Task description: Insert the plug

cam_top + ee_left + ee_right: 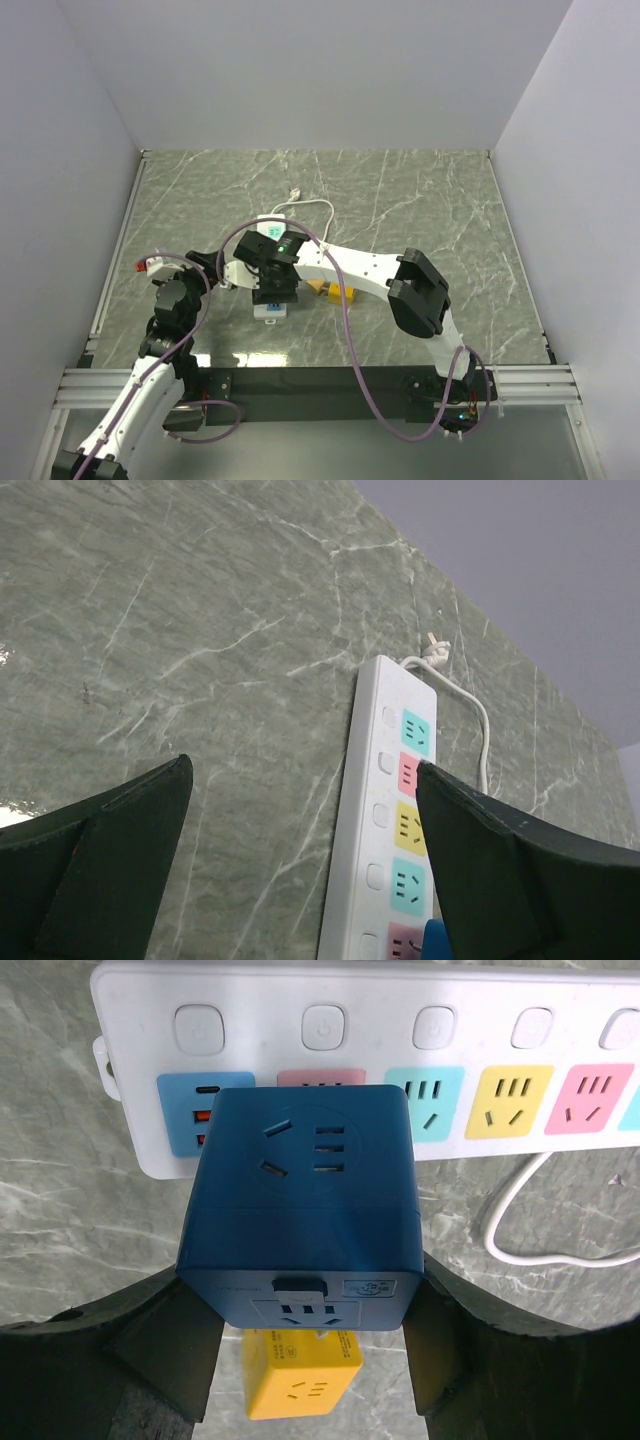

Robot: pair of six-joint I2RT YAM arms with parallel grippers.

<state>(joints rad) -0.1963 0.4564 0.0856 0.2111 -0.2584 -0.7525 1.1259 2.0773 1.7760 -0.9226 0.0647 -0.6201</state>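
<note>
Insertion step: right gripper (312, 1335) jaws pinching blue plug (300, 1190) at pink socket (320, 1076) of power strip (260, 1000). Next: press squarely in. Left gripper (300, 820) jaws spread.

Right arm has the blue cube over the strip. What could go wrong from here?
1. The blue cube covers most of the pink socket, so pin alignment cannot be checked; a skewed push may jam.
2. The left gripper is open and holds nothing, so the power strip lies unbraced and could slide under the right gripper's push.
3. The yellow cube lies close to that gripper and might get knocked.
</note>
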